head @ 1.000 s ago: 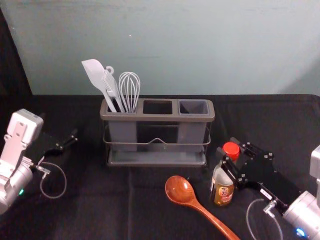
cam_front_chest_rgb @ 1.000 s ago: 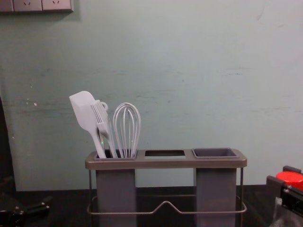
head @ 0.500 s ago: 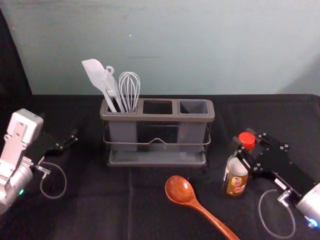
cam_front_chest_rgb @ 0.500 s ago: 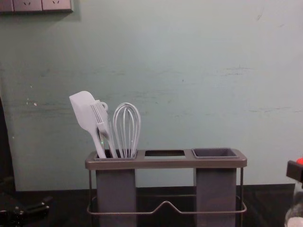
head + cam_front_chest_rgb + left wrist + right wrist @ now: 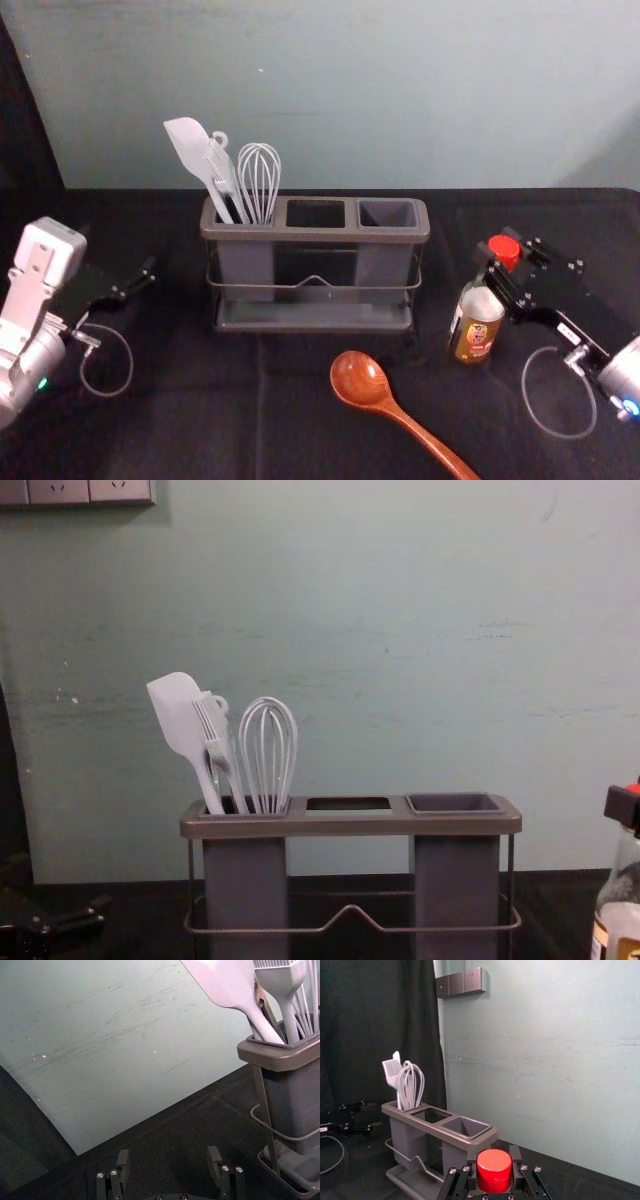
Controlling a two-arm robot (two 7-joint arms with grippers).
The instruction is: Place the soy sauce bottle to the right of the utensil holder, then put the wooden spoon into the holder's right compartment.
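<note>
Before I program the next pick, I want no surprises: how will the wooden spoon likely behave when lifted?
The wooden spoon is probably stiff, given its solid-looking handle. Its broad bowl may dip if gripped far down the handle, and the glossy finish could feel slippery.

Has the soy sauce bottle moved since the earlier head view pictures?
Yes. Judged against the utensil holder, the soy sauce bottle has gone rightward and farther from the robot.

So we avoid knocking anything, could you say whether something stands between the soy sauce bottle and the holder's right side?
Nothing visible stands between the bottle, held in the right pincer, and the right side of the holder; the wooden spoon lies nearer the robot.
</note>
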